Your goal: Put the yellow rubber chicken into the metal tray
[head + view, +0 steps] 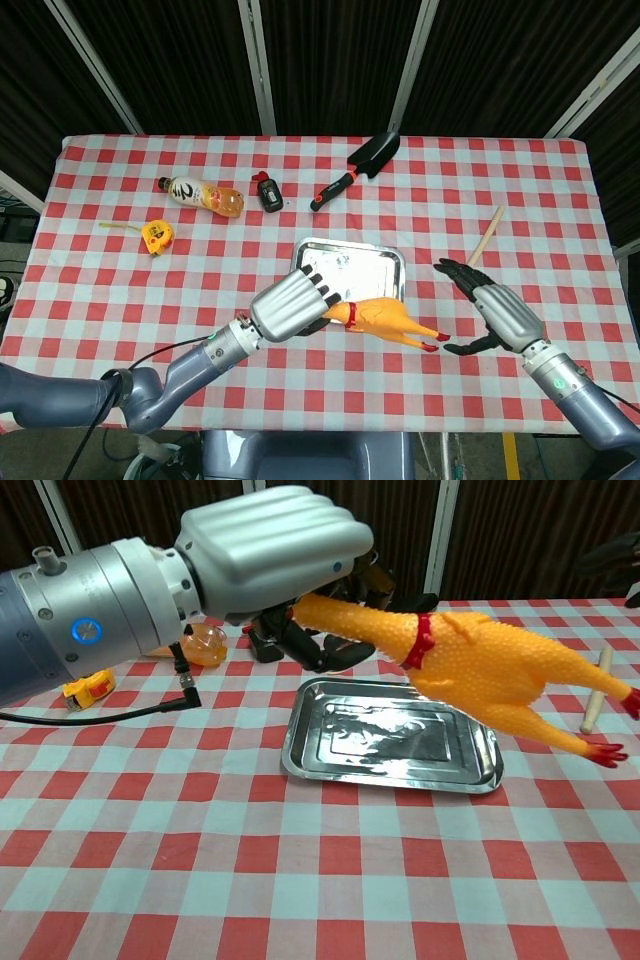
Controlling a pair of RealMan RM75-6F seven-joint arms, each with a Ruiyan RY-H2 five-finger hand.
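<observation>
The yellow rubber chicken (385, 321) (480, 670) with a red neck band hangs in the air, held by its head end in my left hand (288, 307) (268, 550). Its red feet point right. In the chest view it hovers above the metal tray (310, 762), which lies empty on the checked cloth; from the head view the tray (312, 248) sits just beyond the chicken. My right hand (500, 315) is off to the right, fingers spread, holding nothing and apart from the chicken's feet.
A wooden stick (481, 243) (596, 688) lies right of the tray. Farther back are a black and red trowel (357, 168), a small black device (267, 192), a drink bottle (202, 194) and a yellow tape measure (155, 236) (88, 686).
</observation>
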